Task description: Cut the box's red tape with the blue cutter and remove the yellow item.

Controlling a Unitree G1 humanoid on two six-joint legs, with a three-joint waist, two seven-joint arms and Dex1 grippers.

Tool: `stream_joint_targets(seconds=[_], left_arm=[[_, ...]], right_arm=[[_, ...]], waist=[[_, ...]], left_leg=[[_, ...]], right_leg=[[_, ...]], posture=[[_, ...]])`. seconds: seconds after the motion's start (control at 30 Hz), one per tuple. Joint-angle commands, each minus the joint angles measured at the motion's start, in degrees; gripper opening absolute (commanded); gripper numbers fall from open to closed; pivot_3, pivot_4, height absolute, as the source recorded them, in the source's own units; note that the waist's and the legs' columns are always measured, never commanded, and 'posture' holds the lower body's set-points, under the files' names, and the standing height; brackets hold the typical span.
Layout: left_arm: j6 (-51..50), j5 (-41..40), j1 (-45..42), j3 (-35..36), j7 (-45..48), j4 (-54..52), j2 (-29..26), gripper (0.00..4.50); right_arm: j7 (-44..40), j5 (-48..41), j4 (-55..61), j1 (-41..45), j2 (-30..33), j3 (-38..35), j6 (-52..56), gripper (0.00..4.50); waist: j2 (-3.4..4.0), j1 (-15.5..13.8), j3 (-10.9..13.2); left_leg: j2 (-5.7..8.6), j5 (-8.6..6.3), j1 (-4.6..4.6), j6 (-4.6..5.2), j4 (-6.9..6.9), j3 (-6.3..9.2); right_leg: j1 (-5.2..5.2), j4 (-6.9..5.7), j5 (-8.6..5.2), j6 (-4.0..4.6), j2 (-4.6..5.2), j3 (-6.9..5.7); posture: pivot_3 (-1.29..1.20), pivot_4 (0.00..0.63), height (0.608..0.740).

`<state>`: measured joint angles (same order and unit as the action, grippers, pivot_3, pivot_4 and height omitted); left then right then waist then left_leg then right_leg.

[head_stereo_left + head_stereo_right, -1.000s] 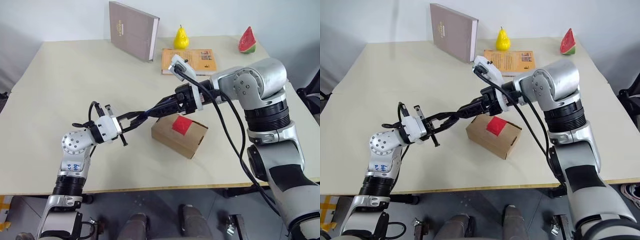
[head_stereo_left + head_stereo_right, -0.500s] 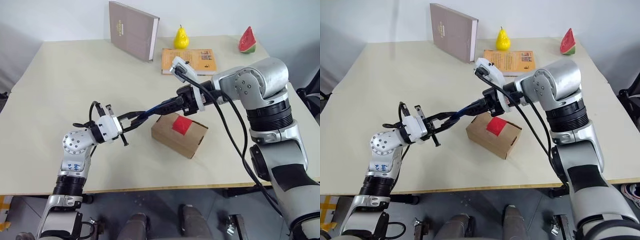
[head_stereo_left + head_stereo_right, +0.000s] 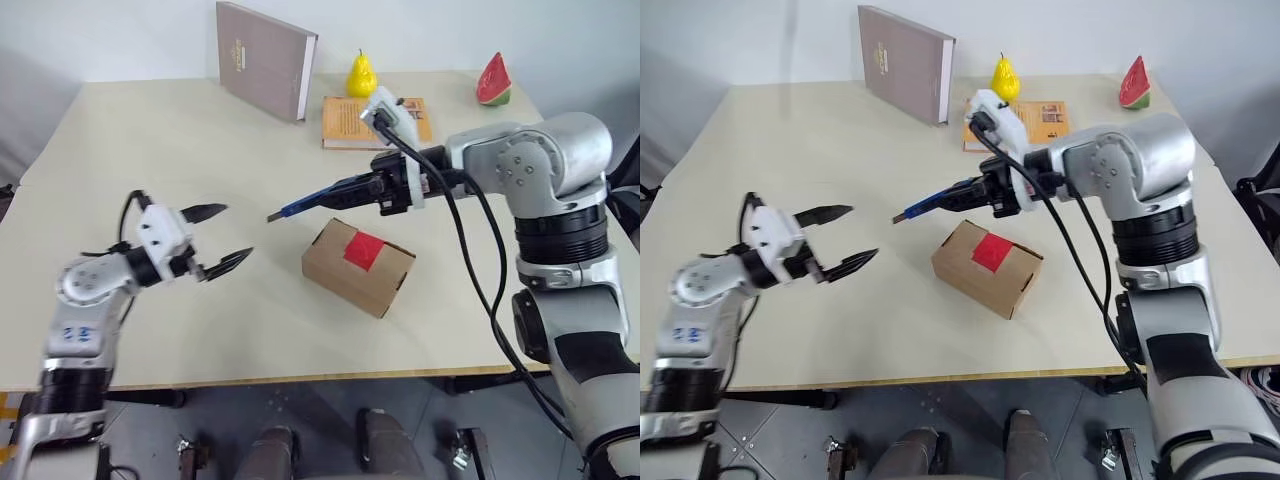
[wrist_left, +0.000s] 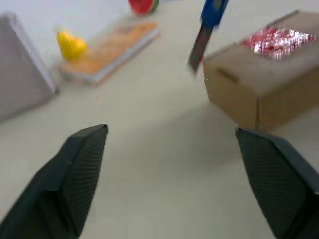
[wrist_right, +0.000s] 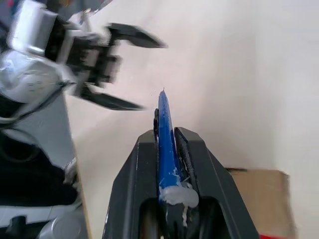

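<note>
The brown box (image 3: 350, 275) lies on the table's middle with the red tape (image 3: 365, 248) square on its top face. My right gripper (image 3: 378, 190) is shut on the blue cutter (image 3: 315, 201), which it holds above and behind the box, with the blade tip pointing left. In the right wrist view the cutter (image 5: 164, 129) runs out between the closed fingers. My left gripper (image 3: 232, 232) hangs open and empty to the left of the box, apart from the cutter's tip. From the left wrist the box (image 4: 249, 89) and cutter tip (image 4: 202, 42) lie ahead. The yellow item is in plain view.
Along the table's far side stand a grey-brown book (image 3: 268, 58), a yellow pear (image 3: 362, 75), a flat orange book (image 3: 350, 120) and a watermelon slice (image 3: 493, 80). Bare tabletop (image 3: 150, 140) spreads to the left and in front of the box.
My left gripper let go of the cutter, opened wide and drew away to the left. My right gripper closed on the cutter, now holds it alone, and shifted slightly right.
</note>
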<state>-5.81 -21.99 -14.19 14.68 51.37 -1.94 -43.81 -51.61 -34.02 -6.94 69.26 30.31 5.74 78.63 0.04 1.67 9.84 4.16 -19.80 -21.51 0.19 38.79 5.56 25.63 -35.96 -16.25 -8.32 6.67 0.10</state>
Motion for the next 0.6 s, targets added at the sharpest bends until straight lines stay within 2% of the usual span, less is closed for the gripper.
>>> stream_joint_targets(seconds=[0.03, 0.2, 0.37, 0.47, 0.6], left_arm=[[-7.6, -5.1, 5.3, 5.1, 1.1, -7.5, -3.6, 4.5], [-15.1, -8.9, 7.3, 6.3, -1.3, -14.4, -4.0, 4.5], [-16.1, -7.1, -2.3, -2.2, -4.7, -15.2, 1.4, 4.5], [-17.5, -6.9, -7.2, -7.4, -2.8, -13.0, 4.2, 3.96], [-19.6, -5.7, -15.7, -15.2, -2.1, -7.8, 10.2, 2.77]], right_arm=[[1.3, -1.7, 3.7, -0.5, 0.8, -3.9, -0.5, 0.15], [3.9, -2.2, 5.8, -3.0, 2.0, -7.5, -0.2, 0.15], [7.1, -3.5, 10.0, -5.9, 3.6, -12.5, 1.4, 0.15], [9.5, -3.8, 11.9, -7.4, 3.6, -14.8, 2.4, 0.15], [12.3, -4.2, 15.3, -9.7, 4.2, -16.5, 3.4, 0.15]], waist=[[0.0, -0.1, 0.0], [-0.01, -0.6, 0.0], [-0.01, -1.6, 0.0], [-0.02, -1.6, 0.0], [-0.02, -1.4, 0.0]], left_leg=[[0.0, 0.0, 0.0, 0.0, -0.02, 0.01], [0.04, -0.02, -0.02, 0.04, 0.05, 0.06], [0.08, -0.04, -0.02, 0.08, 0.09, 0.07], [0.11, -0.07, -0.03, 0.12, 0.17, 0.05], [0.11, -0.07, -0.03, 0.13, 0.18, -0.02]], right_leg=[[0.0, 0.01, 0.0, 0.0, 0.0, 0.01], [-0.06, 0.01, 0.0, 0.0, 0.04, 0.05], [-0.07, 0.01, 0.0, 0.0, 0.02, -0.01], [-0.1, 0.0, 0.01, -0.01, 0.02, -0.09], [-0.08, 0.0, 0.01, -0.02, 0.0, -0.11]], posture=[[0.0, 0.15, 0.74], [0.0, 0.15, 0.74], [0.0, 0.15, 0.74], [0.0, 0.15, 0.74], [0.0, 0.15, 0.74]])
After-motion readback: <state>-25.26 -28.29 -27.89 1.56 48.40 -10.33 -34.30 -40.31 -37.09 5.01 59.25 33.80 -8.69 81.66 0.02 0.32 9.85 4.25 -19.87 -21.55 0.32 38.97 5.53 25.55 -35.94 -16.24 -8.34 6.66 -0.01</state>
